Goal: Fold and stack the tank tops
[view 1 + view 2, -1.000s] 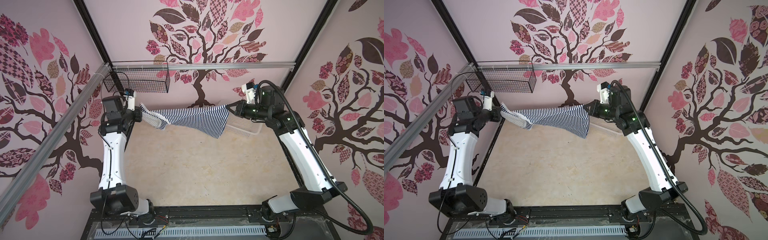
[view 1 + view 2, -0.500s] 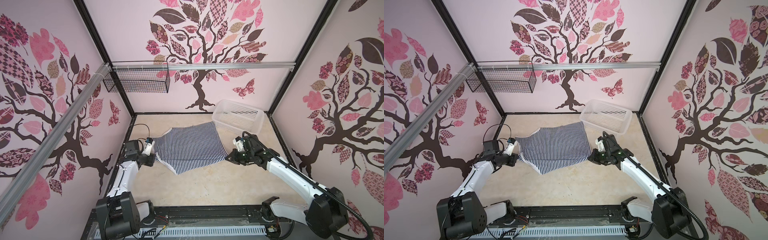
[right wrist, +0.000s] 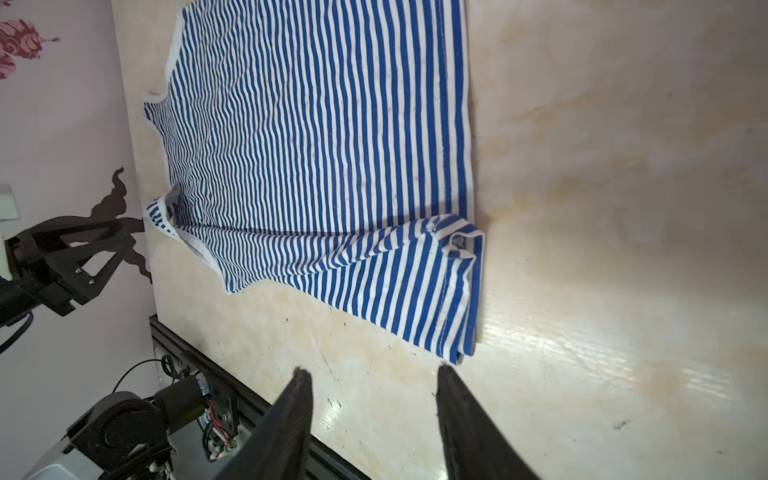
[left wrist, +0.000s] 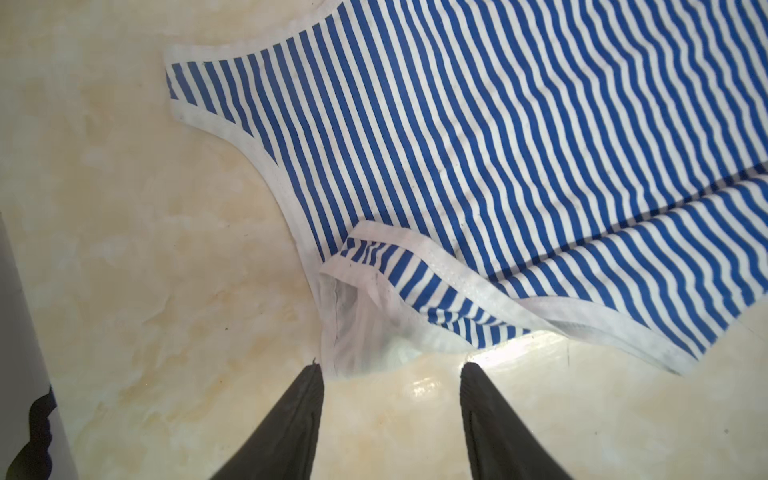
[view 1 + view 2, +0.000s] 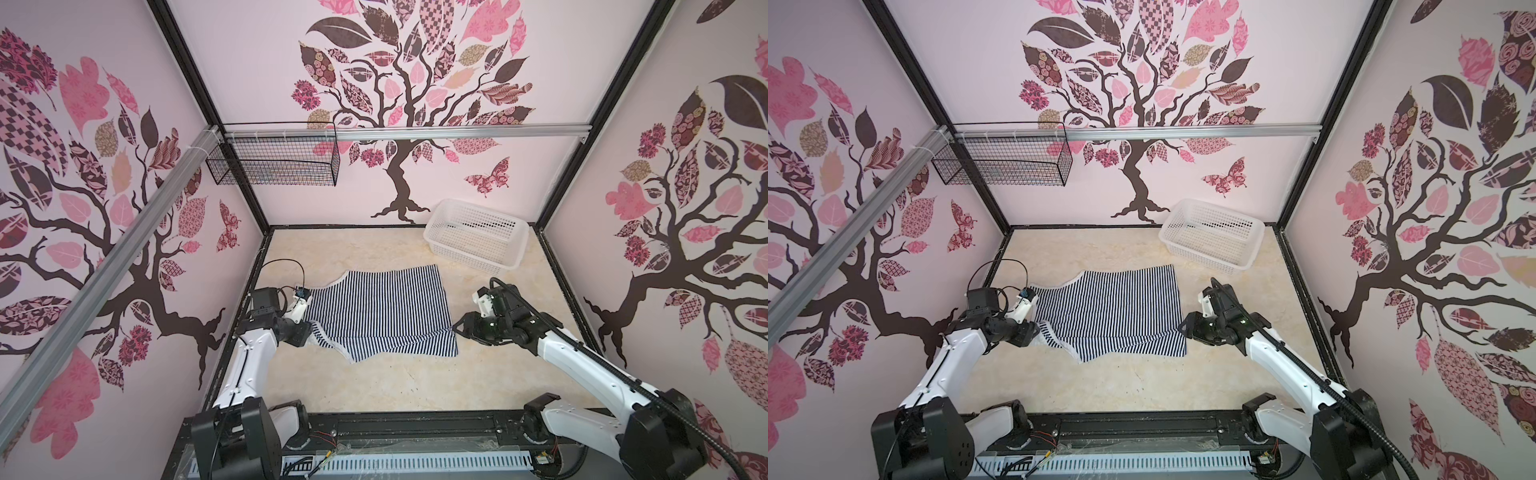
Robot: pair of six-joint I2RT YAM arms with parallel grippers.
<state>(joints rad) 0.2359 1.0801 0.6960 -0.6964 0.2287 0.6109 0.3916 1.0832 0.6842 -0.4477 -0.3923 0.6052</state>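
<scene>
Low beside top [image 5: 382, 311]: left tool [image 4: 390, 368], right tool [image 3: 370, 370] (parted).

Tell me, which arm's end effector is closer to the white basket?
Right. The right end effector is at the tank top's hem edge, the side nearer the basket. The left end effector is at the strap end, with the whole garment between it and the basket.

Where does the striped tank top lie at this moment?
In both top views the tank top lies spread on the table, between the left gripper and right gripper; the basket stands behind it, to the right.
</scene>
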